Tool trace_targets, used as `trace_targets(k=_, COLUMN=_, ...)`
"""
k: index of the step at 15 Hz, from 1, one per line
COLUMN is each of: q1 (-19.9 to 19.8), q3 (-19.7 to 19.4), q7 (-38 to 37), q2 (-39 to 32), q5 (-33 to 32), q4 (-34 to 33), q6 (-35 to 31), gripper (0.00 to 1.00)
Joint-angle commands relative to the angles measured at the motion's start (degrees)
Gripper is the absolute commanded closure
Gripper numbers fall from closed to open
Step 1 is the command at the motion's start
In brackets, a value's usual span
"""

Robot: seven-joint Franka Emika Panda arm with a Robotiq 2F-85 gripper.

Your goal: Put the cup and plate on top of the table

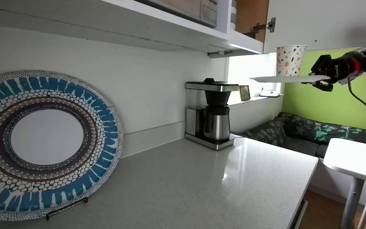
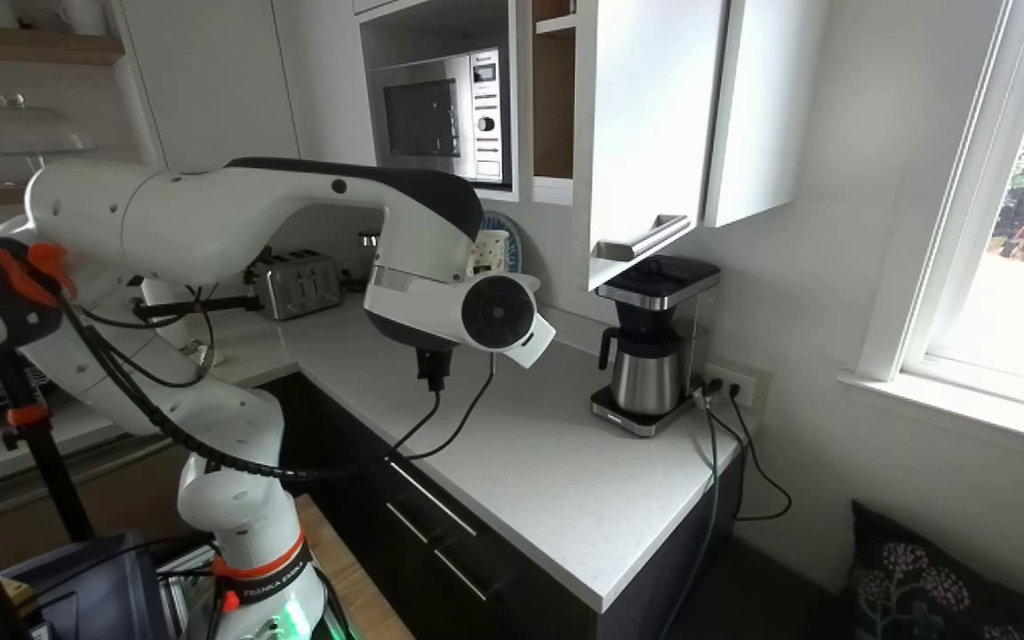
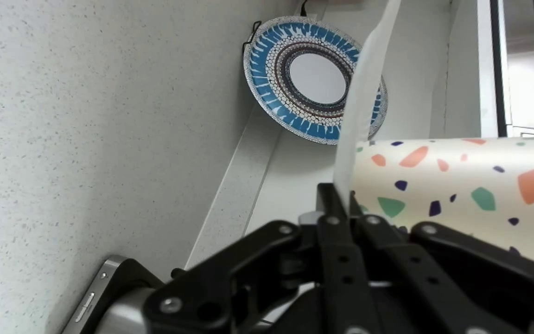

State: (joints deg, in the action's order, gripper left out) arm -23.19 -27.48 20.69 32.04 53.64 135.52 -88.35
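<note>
We find the gripper point(image 3: 342, 197) pinching the rim of the plate point(image 1: 289, 79), which it holds nearly level and well above the worktop point(image 1: 176, 178). The cup point(image 1: 290, 60) stands upright on the plate; in an exterior view, both lie at two o'clock from the coffee maker point(image 1: 217, 124). We judge the edge grip deliberate: one hold carries both, leaving most of the plate's underside free for setting down. Held from one side only, it may tip, and the cup could slide.

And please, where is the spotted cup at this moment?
In an exterior view, the spotted cup stands upright at the upper right on the white plate, whose edge the end effector pinches in the wrist view.
</note>
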Motion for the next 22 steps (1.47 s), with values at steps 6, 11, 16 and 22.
trace_targets(k=6, q1=-1.15, q3=0.57, q7=0.87, q2=-1.05, q5=0.30, q4=-0.02, q6=0.48, gripper=0.99)
trace_targets(k=11, q1=-0.87, q3=0.55, q7=1.27, q2=-2.30, q5=0.38, q4=0.20, q6=0.09, gripper=1.00)
trace_targets(k=16, q1=0.32, q3=0.65, q7=4.30, q2=-6.27, q5=0.58, q4=0.75, q6=0.40, gripper=1.00)
trace_targets(k=22, q1=1.17, q3=0.76, q7=12.29, q2=-10.56, q5=0.05, q4=1.67, q6=0.95, gripper=1.00)
